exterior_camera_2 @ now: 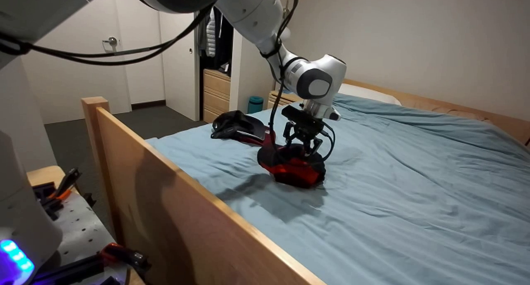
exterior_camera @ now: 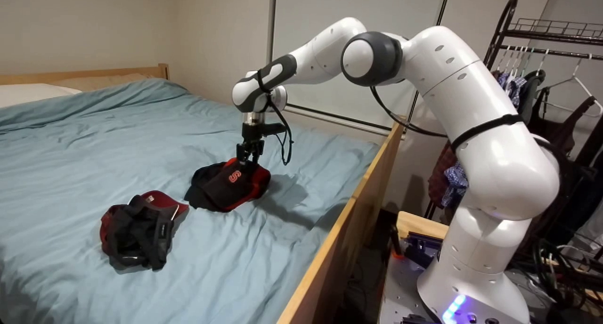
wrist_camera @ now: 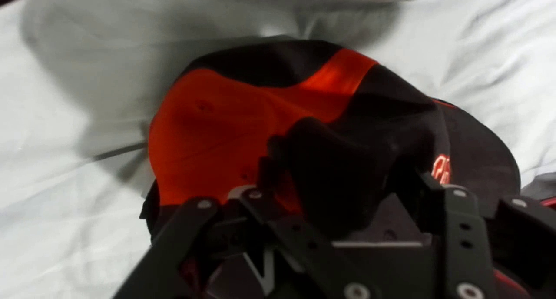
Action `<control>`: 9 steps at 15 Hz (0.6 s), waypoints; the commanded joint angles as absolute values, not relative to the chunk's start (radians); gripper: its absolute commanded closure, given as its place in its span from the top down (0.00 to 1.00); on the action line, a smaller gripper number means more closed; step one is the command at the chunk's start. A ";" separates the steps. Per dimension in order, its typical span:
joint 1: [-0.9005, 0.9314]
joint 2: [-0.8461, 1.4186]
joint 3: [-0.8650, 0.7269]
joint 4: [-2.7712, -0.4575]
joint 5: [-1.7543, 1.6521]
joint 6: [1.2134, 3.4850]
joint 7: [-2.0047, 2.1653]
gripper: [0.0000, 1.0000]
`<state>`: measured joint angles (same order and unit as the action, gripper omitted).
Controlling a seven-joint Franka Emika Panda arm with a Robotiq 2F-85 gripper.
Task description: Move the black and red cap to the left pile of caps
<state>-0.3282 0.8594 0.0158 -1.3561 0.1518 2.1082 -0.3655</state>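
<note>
The black and red cap (exterior_camera: pixel 234 188) lies on the bed with its dark front and red "S" logo facing an exterior view. Its red crown shows in an exterior view (exterior_camera_2: pixel 296 172) and in the wrist view (wrist_camera: pixel 204 121). A plain black cap (exterior_camera: pixel 203 174) shows beside and partly under it. The left pile of caps (exterior_camera: pixel 139 230), dark with red parts, lies apart from it; it also shows in an exterior view (exterior_camera_2: pixel 238 125). My gripper (exterior_camera: pixel 248 158) points down at the crown, fingers apart (wrist_camera: pixel 343 171). Part of the crown is in shadow between the fingers; contact cannot be told.
The bed has a wrinkled blue cover (exterior_camera: pixel 226 267). A wooden bed board (exterior_camera_2: pixel 198 202) stands between the robot base and the bed. A cable (exterior_camera_2: pixel 273 111) hangs along the arm. A clothes rack (exterior_camera: pixel 541 36) stands behind the robot.
</note>
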 commanded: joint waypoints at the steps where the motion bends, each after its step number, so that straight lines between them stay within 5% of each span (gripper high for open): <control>1: -0.351 0.884 0.040 -1.311 0.171 2.070 -0.429 0.42; 6: -0.337 0.856 0.022 -1.323 0.169 2.040 -0.374 0.08; 9: -0.325 0.812 0.011 -1.358 0.207 2.057 -0.244 0.03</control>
<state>-0.3260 0.8594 0.0164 -1.3313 0.1601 2.0734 -0.3256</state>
